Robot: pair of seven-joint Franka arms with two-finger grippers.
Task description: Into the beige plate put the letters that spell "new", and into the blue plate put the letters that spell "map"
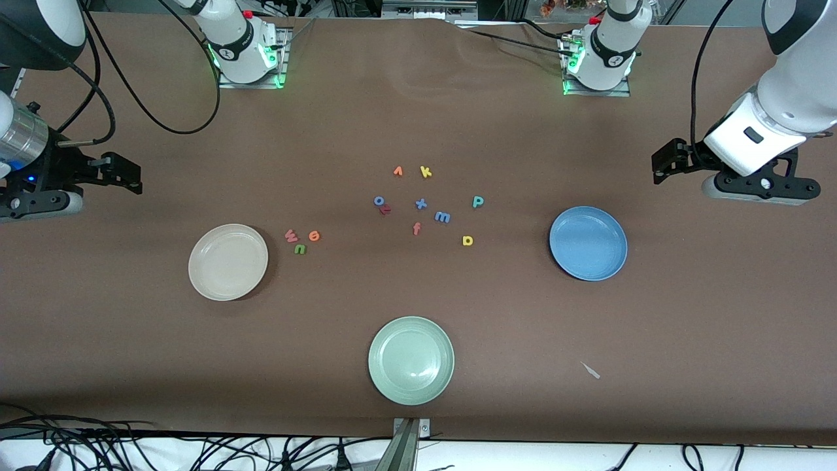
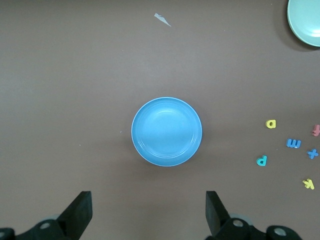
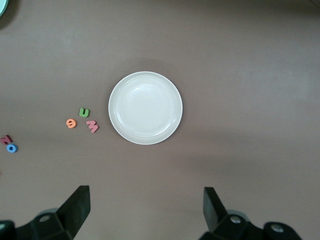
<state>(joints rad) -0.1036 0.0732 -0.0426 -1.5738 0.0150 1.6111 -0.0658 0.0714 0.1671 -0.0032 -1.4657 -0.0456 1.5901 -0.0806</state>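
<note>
Letters lie scattered on the brown table (image 1: 131, 340) between three plates. Beige plate (image 1: 228, 261) sits toward the right arm's end; its inside is bare. Just beside it, toward the middle, three letters cluster: pink "w" (image 1: 291, 235), orange "e" (image 1: 314, 235) and green "n" (image 1: 300, 248), the "n" nearest the front camera. Blue plate (image 1: 588, 243) sits toward the left arm's end, also holding nothing. Between it and the middle lie the teal "p" (image 1: 478, 201), the blue "m" (image 1: 443, 216) and the yellow "a" (image 1: 467, 241), each apart from the others and none touching the plate. The "a" is nearer the front camera than the "m", and the "p" is farther from it. Around the middle are other letters: a small orange "v" (image 1: 397, 171), a yellow "k" (image 1: 426, 171), a blue "x" (image 1: 420, 203), an orange-red "f" (image 1: 416, 228), and a blue ring-shaped letter (image 1: 378, 201) touching a red one (image 1: 386, 209). Pale green plate (image 1: 411, 360) lies nearest the front camera, midway along the table. A small pale scrap (image 1: 591, 370) lies beside it, toward the left arm's end.

Left gripper (image 2: 149, 215) hangs over bare table at the left arm's end, fingers spread wide, holding nothing. Right gripper (image 3: 147, 212) hangs at the right arm's end, fingers likewise apart with nothing between them.
</note>
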